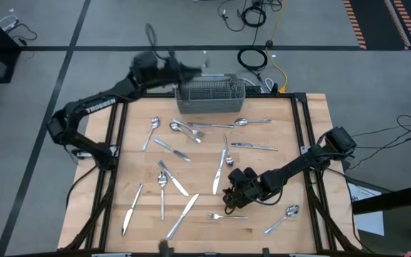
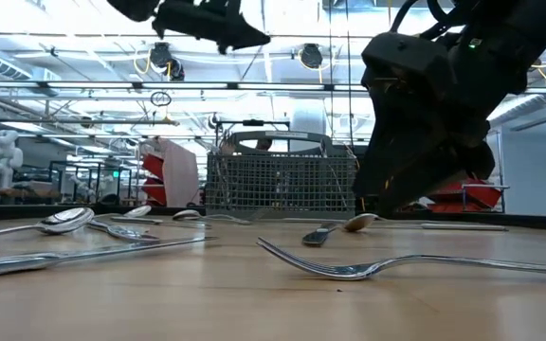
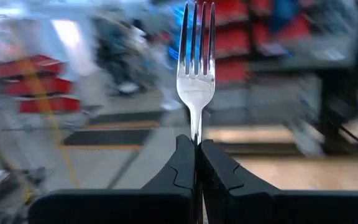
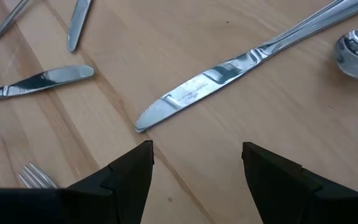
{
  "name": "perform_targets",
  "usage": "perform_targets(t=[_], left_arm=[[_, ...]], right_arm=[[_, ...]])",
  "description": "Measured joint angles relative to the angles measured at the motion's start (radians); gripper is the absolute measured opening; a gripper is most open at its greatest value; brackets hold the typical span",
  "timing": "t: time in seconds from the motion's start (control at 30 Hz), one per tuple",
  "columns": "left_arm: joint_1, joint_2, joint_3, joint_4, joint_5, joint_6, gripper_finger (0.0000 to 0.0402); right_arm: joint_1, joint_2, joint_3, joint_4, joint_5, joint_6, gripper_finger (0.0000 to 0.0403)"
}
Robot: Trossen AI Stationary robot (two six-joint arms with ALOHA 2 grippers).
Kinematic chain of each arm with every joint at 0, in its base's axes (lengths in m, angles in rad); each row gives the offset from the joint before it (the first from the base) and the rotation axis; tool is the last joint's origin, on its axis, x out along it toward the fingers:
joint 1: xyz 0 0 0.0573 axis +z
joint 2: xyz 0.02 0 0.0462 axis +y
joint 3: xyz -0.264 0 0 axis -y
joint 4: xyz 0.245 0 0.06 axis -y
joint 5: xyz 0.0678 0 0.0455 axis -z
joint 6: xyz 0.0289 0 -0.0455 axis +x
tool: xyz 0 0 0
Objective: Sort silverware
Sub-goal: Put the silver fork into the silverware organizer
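Black fingers (image 3: 185, 171) of the left claw (image 3: 197, 163) pinch a fork (image 3: 196, 68) by its handle, tines up, beside the basket (image 1: 210, 96), probably to drop it in. Right claw (image 4: 197, 158) hovers part open over a knife (image 4: 229, 78), likely next. Other silverware lies scattered on the table (image 1: 312, 121).

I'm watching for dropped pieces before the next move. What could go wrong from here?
The left gripper pinches its fork only by the thin handle, tines out, so it could pivot or slip before reaching the basket. The right gripper hovers open by a knife lying flat; closing may just skid it.
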Motion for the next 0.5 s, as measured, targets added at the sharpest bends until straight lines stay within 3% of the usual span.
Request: perform_targets(t=[0.2,0.4,0.5], left_arm=[[0.107,0.001,-0.102,0.186,0.045,-0.114,0.0012],[0.142,0.002,-0.361,0.582,0.037,-0.295,0.0012],[0.143,0.002,-0.478,0.720,-0.031,-0.323,0.0012]], right_arm=[[-0.006,0.000,0.000,0.000,0.000,0.005,0.0233],[-0.012,0.000,0.000,0.000,-0.001,0.006,0.0233],[-0.013,0.000,0.000,-0.001,-0.002,0.010,0.0233]])
